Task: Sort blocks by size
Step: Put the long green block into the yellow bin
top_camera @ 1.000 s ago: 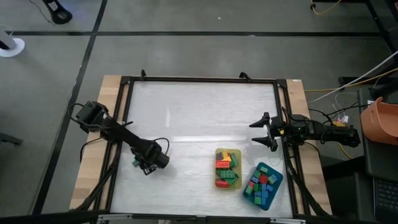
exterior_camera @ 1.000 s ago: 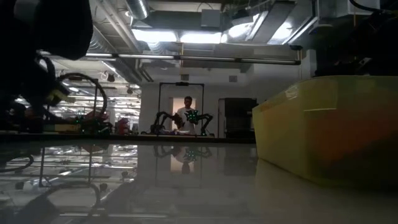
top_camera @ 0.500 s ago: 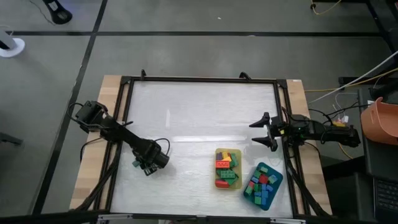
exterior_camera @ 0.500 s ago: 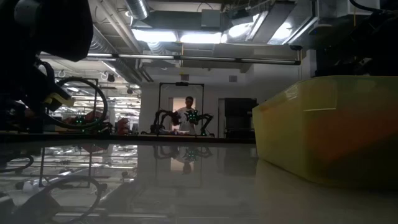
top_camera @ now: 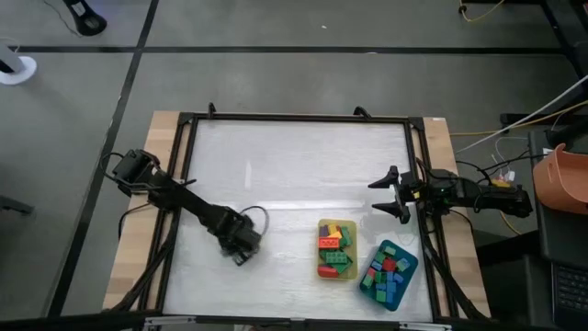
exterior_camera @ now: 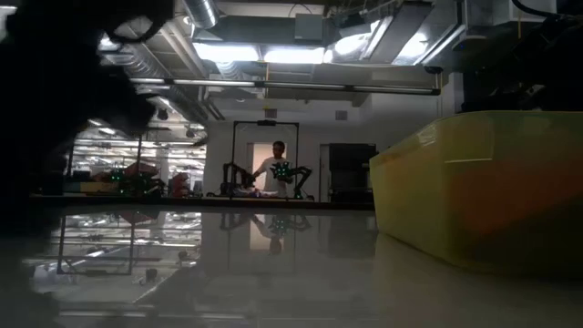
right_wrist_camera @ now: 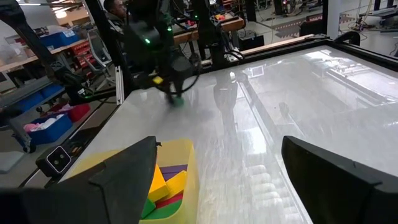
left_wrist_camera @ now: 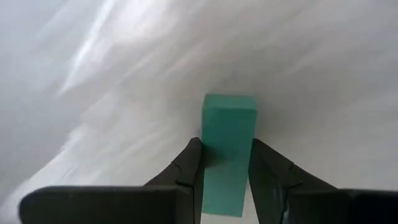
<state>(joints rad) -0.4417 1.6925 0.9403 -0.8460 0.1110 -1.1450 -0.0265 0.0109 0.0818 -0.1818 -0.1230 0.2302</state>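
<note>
Teal-green and long, 1 block (left_wrist_camera: 227, 149) sits between your left pincer's (left_wrist_camera: 225, 163) 2 fingers (left_wrist_camera: 188, 165), which press against its long sides; you have it gripped. From above, that pincer (top_camera: 243, 241) is low over the white surface (top_camera: 294, 165), left of the 2 trays and well inside the black frame (top_camera: 184, 175). Between it and the yellow tray (top_camera: 336, 248) you have a strip of bare surface, and the whole far half of the surface is open.

Your right pincer (top_camera: 388, 194) waits near the right frame rail, just beyond the trays, fingers (right_wrist_camera: 124, 168) spread wide and holding nothing.

Sorted blocks (top_camera: 334, 246) fill the yellow tray; more blocks (top_camera: 386, 274) lie in the teal tray (top_camera: 408, 264), which sits tilted near the right front corner, close to the rail.
</note>
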